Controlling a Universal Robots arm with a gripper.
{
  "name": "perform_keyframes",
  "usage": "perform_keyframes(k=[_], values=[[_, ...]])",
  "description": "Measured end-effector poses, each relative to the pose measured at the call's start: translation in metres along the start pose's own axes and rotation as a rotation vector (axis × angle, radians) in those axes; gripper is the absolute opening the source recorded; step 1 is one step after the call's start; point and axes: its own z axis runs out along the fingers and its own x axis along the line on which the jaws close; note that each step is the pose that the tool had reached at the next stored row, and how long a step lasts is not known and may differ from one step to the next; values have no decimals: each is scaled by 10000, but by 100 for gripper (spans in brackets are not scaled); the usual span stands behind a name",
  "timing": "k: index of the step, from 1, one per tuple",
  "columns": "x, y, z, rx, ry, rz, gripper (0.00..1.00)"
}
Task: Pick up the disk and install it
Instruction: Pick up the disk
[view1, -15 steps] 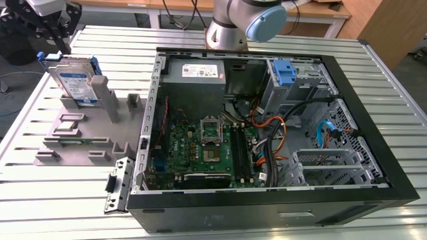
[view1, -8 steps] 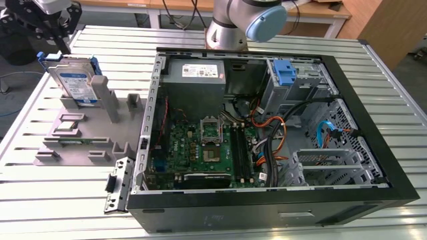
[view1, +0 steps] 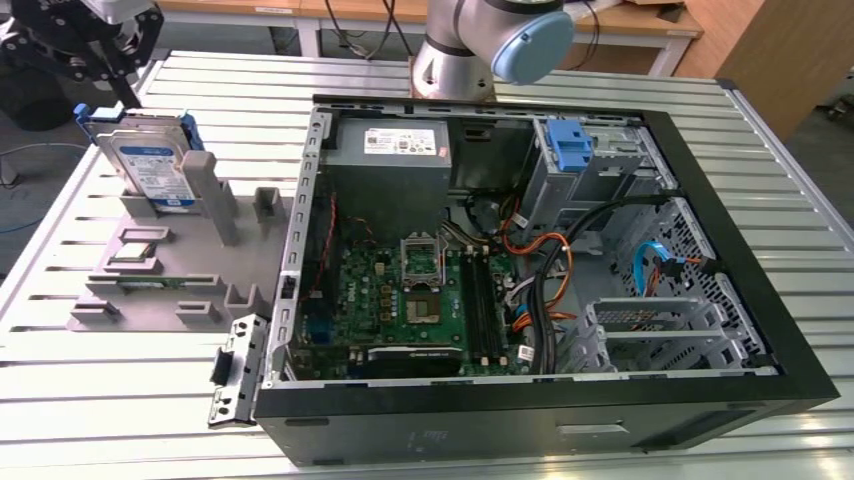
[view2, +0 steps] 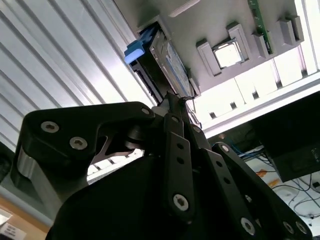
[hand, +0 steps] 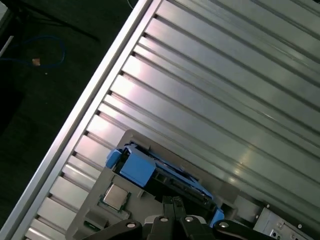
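Observation:
The disk (view1: 150, 165) stands on edge in a slot of the grey holder (view1: 158, 285) at the exterior view's left, its blue-and-white label facing out and blue rails at its top. My gripper (view1: 131, 98) hangs just above the disk's top edge, its dark fingers drawn together with nothing between them. In both wrist views the fingertips meet at a point right next to the disk (view2: 165, 55) (hand: 150, 172); whether they touch it I cannot tell. The gripper (view2: 174, 100) (hand: 173, 201) stands shut.
An open computer case (view1: 747, 250) lies to the exterior view's right of the holder, with a motherboard (view1: 414, 300), a grey power-supply box (view1: 387, 145) and a blue drive bracket (view1: 571, 145) inside. A small silver chip (view2: 229, 54) sits in the holder. Ribbed metal table (hand: 225, 75) lies all around.

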Motion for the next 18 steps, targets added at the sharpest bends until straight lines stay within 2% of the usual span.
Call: perform_keyframes(k=[18], values=[[0,0,10,-130,141,-2954,10]])
